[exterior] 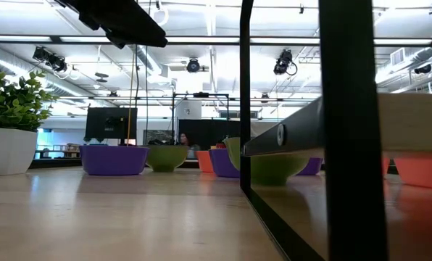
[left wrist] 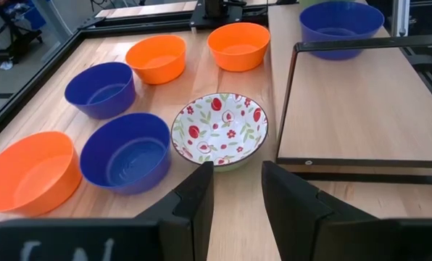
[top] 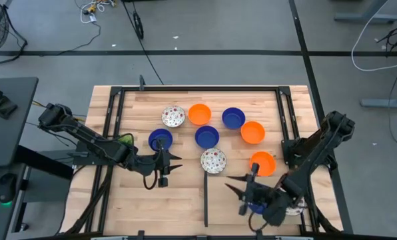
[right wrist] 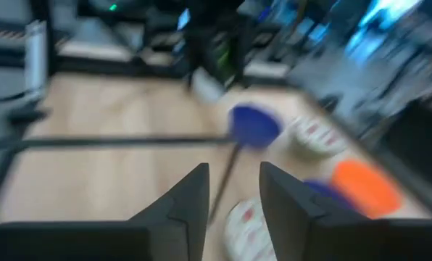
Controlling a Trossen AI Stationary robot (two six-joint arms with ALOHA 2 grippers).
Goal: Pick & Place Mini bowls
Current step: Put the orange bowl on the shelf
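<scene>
bowls sit empty on the table, both grippers' jaws narrowly parted, gripping nothing.

Blue bowls, orange bowls and white red-speckled bowls sit on the pale wooden bench.

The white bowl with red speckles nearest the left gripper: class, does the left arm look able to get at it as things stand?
Probably yes. The left gripper is open and points straight at the speckled bowl, with only bare table between them. The blue bowl beside it sits close, so one finger may crowd it.
</scene>
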